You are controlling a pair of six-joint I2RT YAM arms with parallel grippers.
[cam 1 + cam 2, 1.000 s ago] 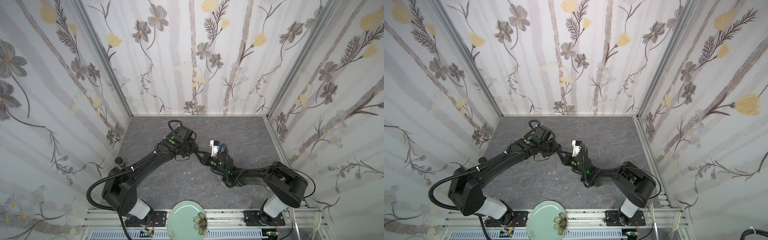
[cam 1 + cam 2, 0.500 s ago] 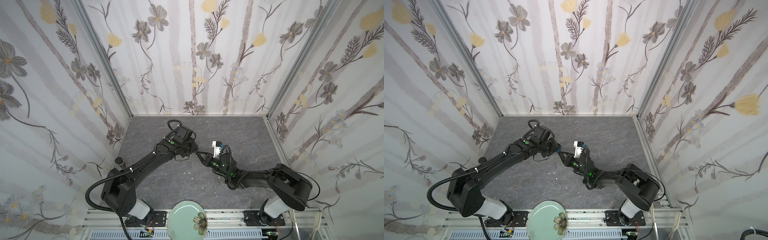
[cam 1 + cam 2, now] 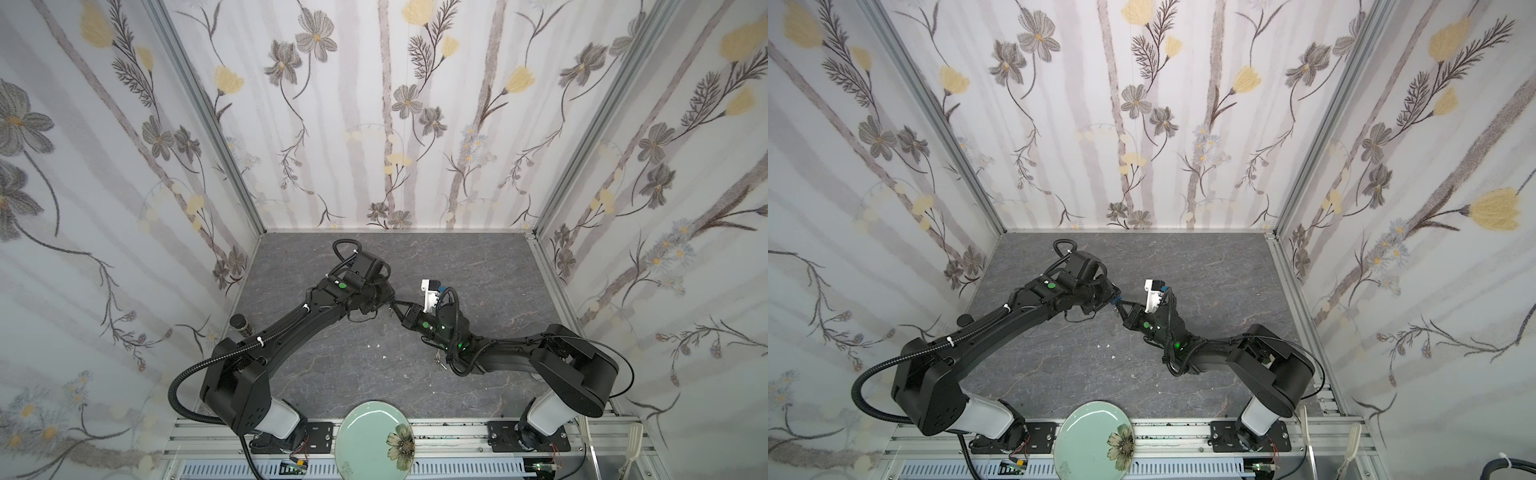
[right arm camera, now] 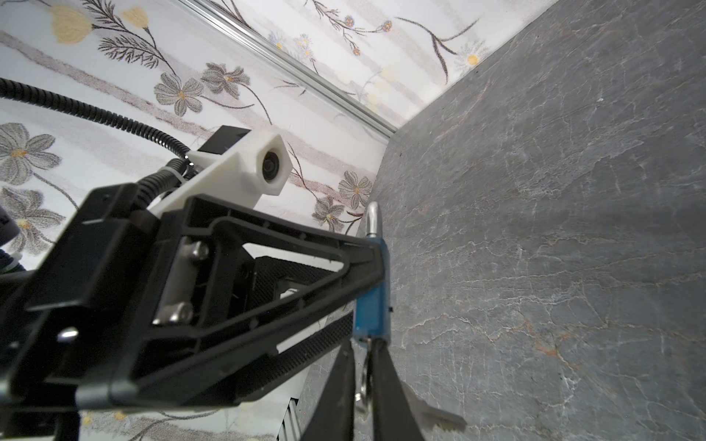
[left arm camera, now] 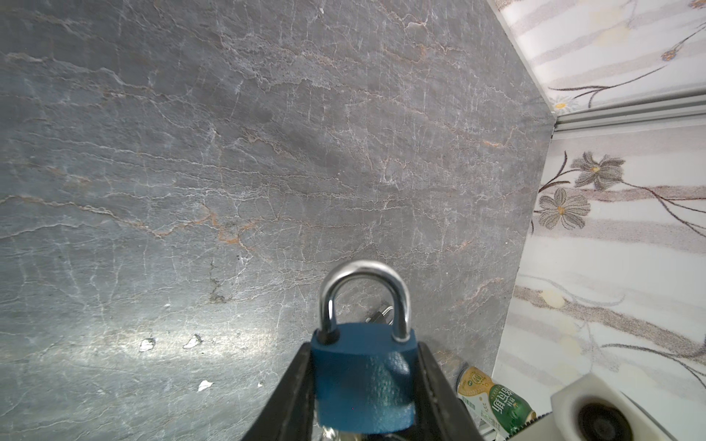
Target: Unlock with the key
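Observation:
A blue padlock (image 5: 363, 378) with a silver shackle (image 5: 365, 290) is clamped between the fingers of my left gripper (image 5: 363, 349), held above the table; both shackle legs sit in the body. In the right wrist view the padlock (image 4: 372, 301) shows edge-on, and my right gripper (image 4: 363, 366) is shut right under it on the key (image 4: 365, 382), whose metal head and ring show between the fingers. A spare key (image 4: 435, 418) hangs off the ring. In both top views the left gripper (image 3: 386, 298) (image 3: 1111, 297) and the right gripper (image 3: 400, 309) (image 3: 1123, 309) meet tip to tip mid-table.
A green plate (image 3: 374, 436) lies at the front edge. A dark-capped bottle (image 3: 241, 326) stands by the left wall, and a green and yellow bottle (image 5: 493, 401) shows in the left wrist view. White crumbs (image 3: 376, 345) dot the grey table (image 3: 332, 374). Walls enclose three sides.
My right gripper's fingers loosened briefly and closed again on the key, and the right wrist shifted a little at the padlock. The left arm shifted slightly left with the padlock.

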